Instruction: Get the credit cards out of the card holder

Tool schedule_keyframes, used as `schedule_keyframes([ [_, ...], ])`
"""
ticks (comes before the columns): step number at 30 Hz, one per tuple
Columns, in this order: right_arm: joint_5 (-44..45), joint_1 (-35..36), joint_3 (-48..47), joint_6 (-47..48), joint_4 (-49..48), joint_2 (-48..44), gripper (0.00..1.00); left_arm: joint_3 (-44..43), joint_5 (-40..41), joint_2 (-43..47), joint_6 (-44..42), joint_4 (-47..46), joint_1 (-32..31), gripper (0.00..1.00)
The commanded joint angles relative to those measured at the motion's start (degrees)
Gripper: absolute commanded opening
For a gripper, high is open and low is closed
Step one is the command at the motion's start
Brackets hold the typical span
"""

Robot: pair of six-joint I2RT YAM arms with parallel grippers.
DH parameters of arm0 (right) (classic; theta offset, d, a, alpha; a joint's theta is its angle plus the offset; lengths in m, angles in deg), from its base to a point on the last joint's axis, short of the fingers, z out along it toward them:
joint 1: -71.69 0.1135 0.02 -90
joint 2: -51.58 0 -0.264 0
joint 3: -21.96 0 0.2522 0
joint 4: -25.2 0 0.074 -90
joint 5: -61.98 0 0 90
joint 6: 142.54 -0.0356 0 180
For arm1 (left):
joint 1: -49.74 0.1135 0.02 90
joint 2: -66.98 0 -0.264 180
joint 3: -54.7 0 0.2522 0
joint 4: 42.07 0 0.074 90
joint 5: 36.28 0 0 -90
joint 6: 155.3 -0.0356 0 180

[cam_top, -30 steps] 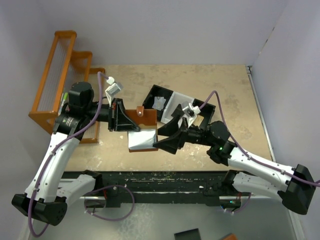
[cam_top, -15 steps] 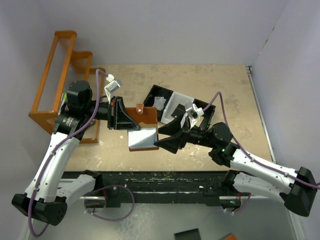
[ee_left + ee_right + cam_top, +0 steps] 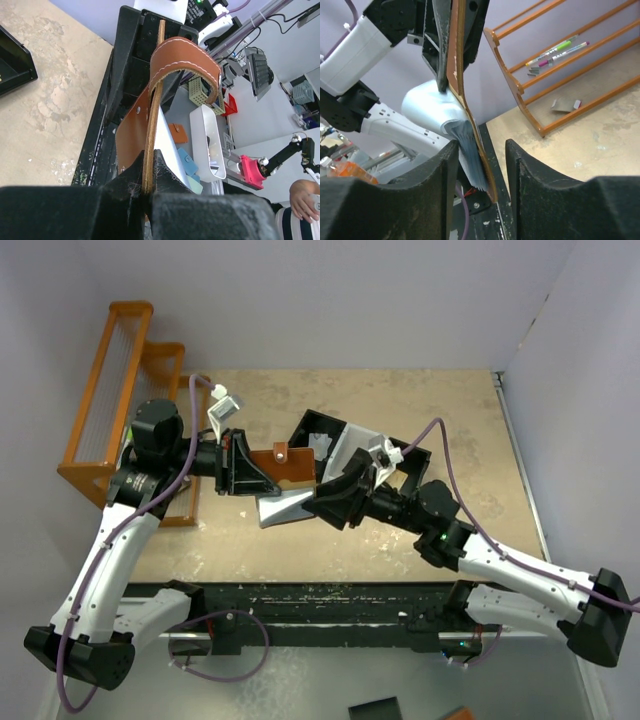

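Observation:
The card holder (image 3: 295, 462), a brown leather wallet with a snap tab, hangs above the table on edge. My left gripper (image 3: 262, 472) is shut on its leather flap (image 3: 132, 135), which sits pinched between the fingers (image 3: 167, 175). The pale blue-grey pleated lining (image 3: 470, 150) fans out at its lower end. My right gripper (image 3: 482, 145) straddles that end. Its left finger lies against the lining, and a gap remains between the brown edge and the right finger (image 3: 520, 160). The credit cards are hidden.
An orange wire rack (image 3: 120, 390) stands at the table's left, with pens (image 3: 560, 50) lying in it. A black-and-white compartment tray (image 3: 345, 435) holding a white paper scrap (image 3: 320, 445) sits just behind the wallet. The table's dark front rail (image 3: 330, 602) runs below.
My right gripper has moved onto the wallet's lower end, and its jaws have narrowed round it. The lining half has tilted. The left gripper keeps its hold.

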Motion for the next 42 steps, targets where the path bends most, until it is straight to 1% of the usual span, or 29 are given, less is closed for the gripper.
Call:
schedule_keyframes([
  [1,3.23,-0.11,-3.72,-0.66,-6.73,0.95,0.40,-0.19,-3.10,0.94,1.75,-2.31,0.17,0.00],
  [2,2.48,-0.08,-4.49,-1.21,-7.31,1.47,0.35,0.11,-3.10,0.94,1.22,-2.06,0.17,0.00],
  [4,0.76,-0.08,-5.06,-2.99,-9.24,2.53,0.30,0.16,-2.93,0.65,-0.38,-0.76,0.17,0.00],
  [6,-0.42,-0.13,-5.00,-4.95,-11.72,3.41,0.29,0.16,-2.88,0.21,-2.07,0.69,0.18,0.00],
  [10,-1.50,-0.08,-4.24,-7.67,-15.84,4.06,0.30,0.10,-2.66,-0.37,-5.48,3.53,0.17,0.00],
  [13,-1.95,-0.08,-4.38,-8.38,-16.77,4.46,0.29,0.14,-2.83,-0.44,-6.48,4.60,0.17,0.00],
  [14,-2.05,-0.10,-4.55,-8.71,-16.96,4.84,0.26,0.21,-2.91,-0.46,-6.65,4.79,0.18,0.00],
  [15,-2.14,-0.12,-4.74,-9.25,-17.33,5.24,0.21,0.24,-2.92,-0.42,-6.97,5.08,0.17,0.00],
  [16,-2.29,-0.08,-4.93,-10.00,-18.20,5.73,0.08,0.25,-2.84,-0.54,-7.52,5.42,0.17,0.00],
  [17,-2.34,-0.08,-4.97,-11.31,-19.29,6.29,0.00,0.25,-2.67,-0.55,-8.15,5.85,0.18,0.00],
  [18,-2.23,-0.08,-5.17,-12.08,-19.97,6.76,0.00,0.16,-2.37,-0.56,-8.80,6.38,0.17,0.00],
  [19,-1.99,-0.10,-5.34,-13.32,-20.03,7.28,0.00,-0.01,-1.40,-0.40,-9.61,6.79,0.18,0.05],
  [21,-2.18,-0.12,-5.59,-15.58,-18.86,7.77,0.00,-0.62,0.07,-0.23,-11.76,8.14,0.22,0.21],
  [24,-1.83,-0.08,-4.30,-17.50,-17.40,7.04,0.00,-3.27,3.74,-0.41,-17.10,11.96,0.38,0.50],
  [25,-1.49,-0.08,-3.58,-18.10,-16.58,6.48,0.00,-6.27,5.94,-0.65,-20.96,14.83,0.61,0.58],
  [27,-0.18,-0.08,-2.79,-18.30,-14.13,4.85,0.00,-12.16,14.14,-0.98,-30.06,20.98,1.20,0.67],
  [30,2.21,-0.08,-2.93,-17.01,-7.05,1.94,0.00,-18.43,23.42,-0.35,-40.34,24.25,1.84,0.76],
  [31,2.94,-0.13,-3.41,-16.23,-4.17,1.38,0.00,-19.81,26.24,0.24,-42.62,23.98,1.84,0.78],
  [33,3.91,-0.13,-4.55,-13.81,1.97,0.51,0.00,-21.35,28.93,1.80,-45.74,22.77,1.84,0.82],
  [35,4.03,-0.13,-5.96,-12.36,6.24,0.41,0.00,-22.02,26.83,3.15,-48.32,23.25,1.85,0.84],
  [38,3.03,-0.08,-7.95,-10.58,10.10,1.14,0.00,-20.88,15.90,3.38,-52.33,29.16,1.84,0.81],
  [40,1.52,-0.08,-9.78,-9.77,11.55,2.15,0.00,-19.15,10.88,2.40,-56.47,35.08,1.76,0.78],
  [42,0.12,-0.13,-11.70,-9.21,14.36,3.38,0.00,-18.38,12.37,0.71,-63.28,41.45,1.75,0.76],
])
